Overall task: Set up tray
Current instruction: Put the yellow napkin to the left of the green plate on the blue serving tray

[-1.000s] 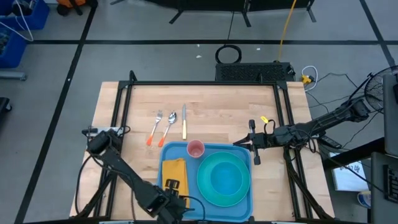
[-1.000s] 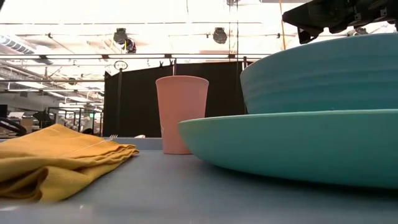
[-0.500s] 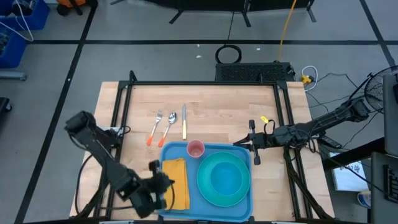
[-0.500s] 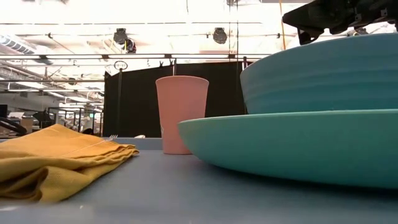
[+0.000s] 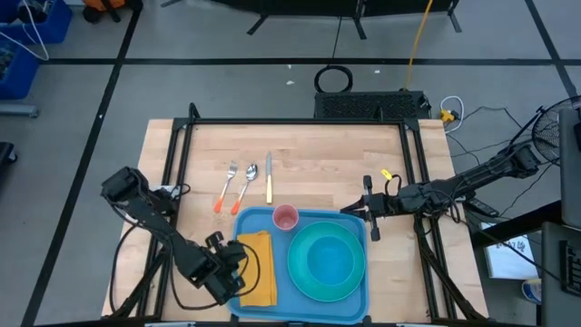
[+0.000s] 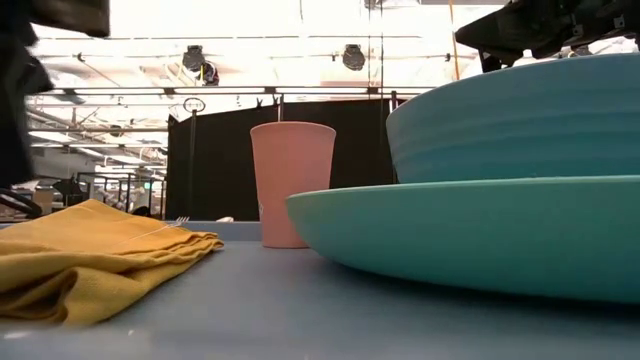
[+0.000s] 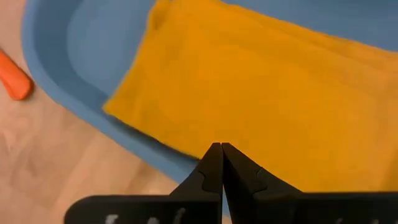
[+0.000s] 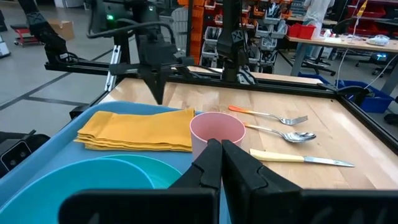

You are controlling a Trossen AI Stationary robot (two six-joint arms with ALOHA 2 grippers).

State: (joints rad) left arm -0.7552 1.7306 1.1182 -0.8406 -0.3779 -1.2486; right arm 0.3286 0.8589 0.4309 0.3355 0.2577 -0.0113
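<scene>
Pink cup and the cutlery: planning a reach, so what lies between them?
In the high view, only the tray rim and bare wood separate the pink cup from the cutlery.

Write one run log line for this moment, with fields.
left tool: shut, empty, over napkin edge | right tool: shut, waiting beside tray | cutlery: off tray

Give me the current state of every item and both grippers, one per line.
Tray: flat on the table, loaded.
Napkin: folded, on the tray's left part.
Plate: on the tray, bowl on it.
Bowl: upright, empty.
Cup: upright on the tray.
Fork, spoon, knife: on the table, off the tray.
Left gripper: shut, empty, above the napkin.
Right gripper: shut, empty.
</scene>
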